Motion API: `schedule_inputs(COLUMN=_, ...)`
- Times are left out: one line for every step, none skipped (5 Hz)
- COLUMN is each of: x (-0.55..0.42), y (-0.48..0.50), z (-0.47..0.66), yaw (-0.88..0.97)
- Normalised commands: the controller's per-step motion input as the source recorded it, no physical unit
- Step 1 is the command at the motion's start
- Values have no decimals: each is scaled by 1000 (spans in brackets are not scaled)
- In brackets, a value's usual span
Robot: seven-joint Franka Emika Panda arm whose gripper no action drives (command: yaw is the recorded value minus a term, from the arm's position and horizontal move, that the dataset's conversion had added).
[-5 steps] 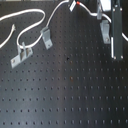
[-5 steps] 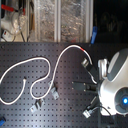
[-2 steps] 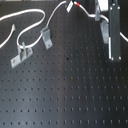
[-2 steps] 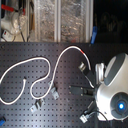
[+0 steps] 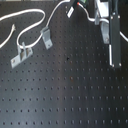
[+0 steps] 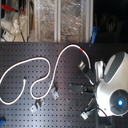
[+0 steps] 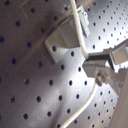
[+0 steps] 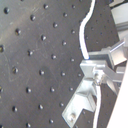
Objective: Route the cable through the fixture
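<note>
— Where's your cable in the first exterior view?
— The cable loops at 11 o'clock past a bracket on the surface.
— Second wrist view?
— Your claw is clamped on the cable.

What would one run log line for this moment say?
stage: routing not done | gripper: holding cable near red tape | fixtures: cable beside, not threaded
</note>
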Motion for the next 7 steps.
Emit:
schedule_inputs(x=-174, y=254, z=-2, yaw=0)
schedule_inputs(x=-188, y=304, z=27, yaw=0)
schedule_inputs(x=-21, y=-1, z=20, yaw=-20)
schedule_inputs(x=-112, y=-4, z=276, yaw=-457)
schedule_inputs(x=-69, y=-8, z=196, yaw=-129)
schedule_inputs(x=-185, y=116, z=191, yaw=-49)
schedule_inputs(x=-44, y=216, z=-3, yaw=523)
